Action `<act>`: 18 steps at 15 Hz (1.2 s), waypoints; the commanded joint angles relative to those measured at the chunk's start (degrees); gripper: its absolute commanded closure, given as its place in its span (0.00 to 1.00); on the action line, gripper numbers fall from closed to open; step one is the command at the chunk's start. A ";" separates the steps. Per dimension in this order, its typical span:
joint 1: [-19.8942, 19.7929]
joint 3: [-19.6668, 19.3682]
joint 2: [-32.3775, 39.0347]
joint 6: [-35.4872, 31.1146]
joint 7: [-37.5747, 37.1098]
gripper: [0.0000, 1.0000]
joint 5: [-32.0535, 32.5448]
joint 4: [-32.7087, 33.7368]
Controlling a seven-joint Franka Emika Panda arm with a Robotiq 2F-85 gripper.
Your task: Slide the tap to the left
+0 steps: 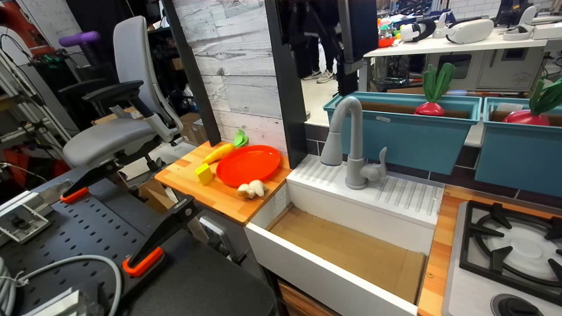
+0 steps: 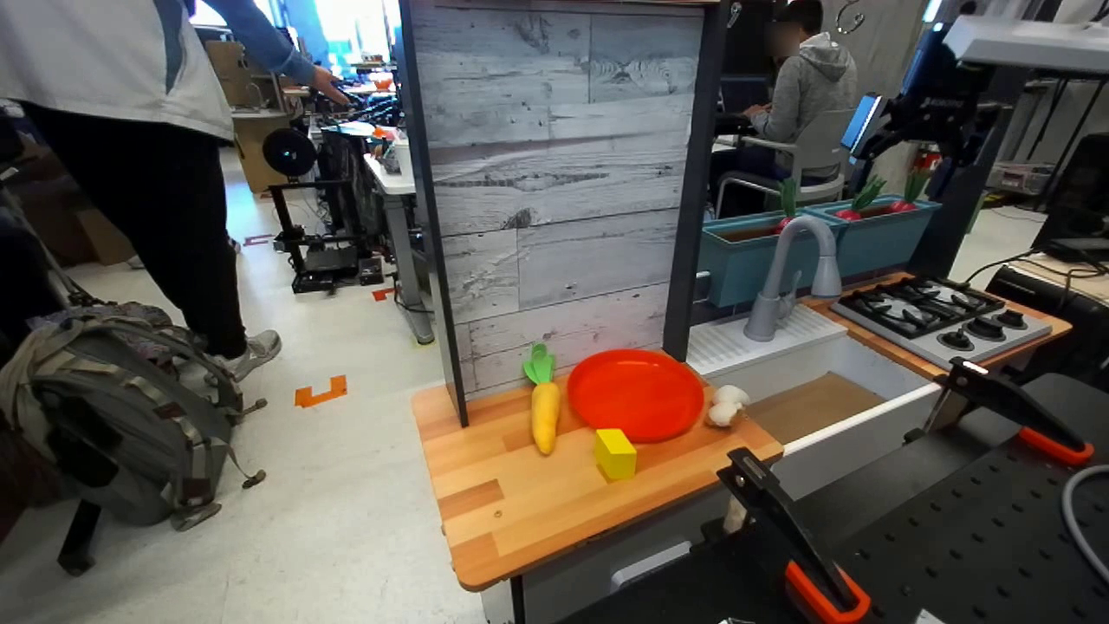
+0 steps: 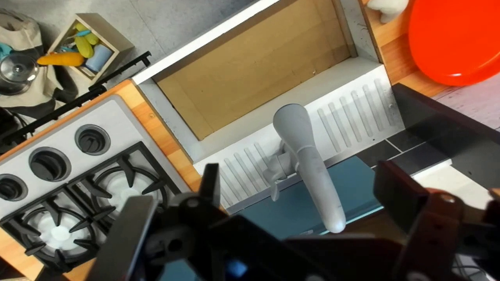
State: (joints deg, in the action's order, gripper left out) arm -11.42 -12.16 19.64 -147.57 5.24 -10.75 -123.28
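I have the gripper (image 3: pixel 301 184) pointing down, fingers (image 3: pixel 211 181) spread apart, higher than the tap (image 3: pixel 312 168); its linkage (image 3: pixel 242 242) (blurred, this close) partly hides a planter (image 3: pixel 273 215).

1. My gripper (image 3: pixel 299 175), low in the wrist view, looks hard and smooth, with a dull sheen.
2. Tap (image 3: pixel 310 164), right of centre there: matt, smooth, plastic-looking.
3. Plate (image 3: pixel 459 41), upper right: glossy plastic with a bright highlight.
4. Cardboard (image 3: pixel 258 62), upper middle: dull paper, faintly creased.
5. Hob (image 3: pixel 78 168), left: smooth, looks like metal to me.
6. Counter (image 2: pixel 554 511), lower middle of an exterior view: smooth blocks of wood.
7. Panel (image 2: pixel 559 130), upper middle of the same frame: matt, grained and knotted like timber.
8. Backpack (image 2: pixel 143 390), lower left: rumpled cloth.
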 commanded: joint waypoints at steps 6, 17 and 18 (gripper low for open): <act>0.66 2.48 10.76 0.53 -6.30 0.00 2.31 10.06; 1.77 1.89 18.83 2.18 -10.54 0.25 3.60 16.42; 1.79 1.85 19.17 2.33 -10.69 0.28 3.86 16.77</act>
State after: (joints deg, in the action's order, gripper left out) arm -10.10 -9.60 37.10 -147.38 -2.92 -9.14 -109.38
